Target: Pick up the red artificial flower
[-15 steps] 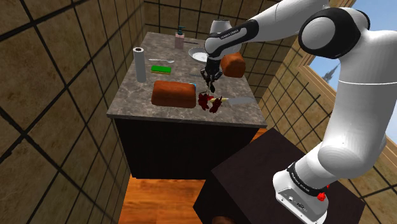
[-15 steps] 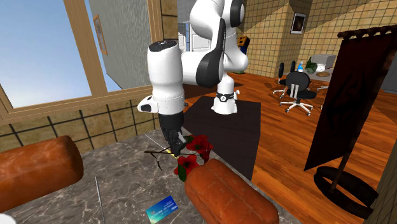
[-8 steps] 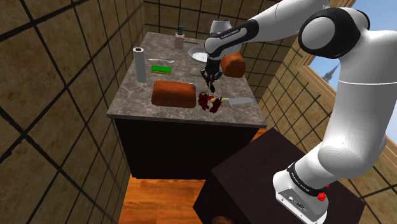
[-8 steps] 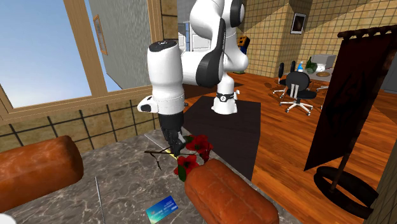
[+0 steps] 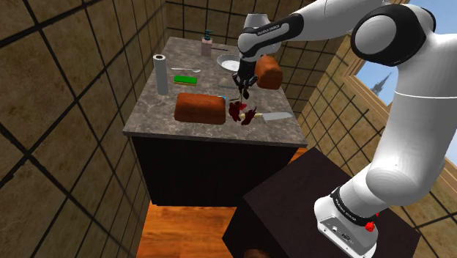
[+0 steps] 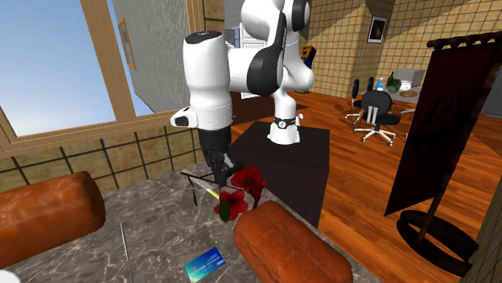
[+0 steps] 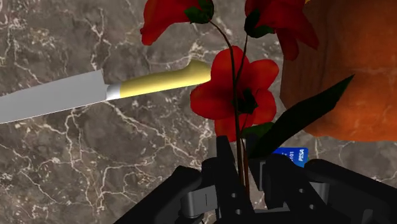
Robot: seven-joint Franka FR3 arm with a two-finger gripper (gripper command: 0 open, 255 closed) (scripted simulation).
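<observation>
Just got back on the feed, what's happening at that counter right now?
The arm's hand is shut on the stem of the red flower, with the blooms pointing away from it. Compared with a second ago, hand and flower sit a little higher, so the lift off the marble counter has begun. A yellow-handled knife lies on the counter beneath the flower, and a brown loaf sits close beside it.

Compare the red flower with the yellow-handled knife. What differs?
Hold: the red flower is clasped by its stem in the hand; the knife lies free.
Pose: the red flower sticks out sideways from the hand; the knife lies flat on the marbled counter.
Look: the red flower has red blooms and dark leaves; the knife has a grey blade and a yellow handle.
Both are slender.
</observation>
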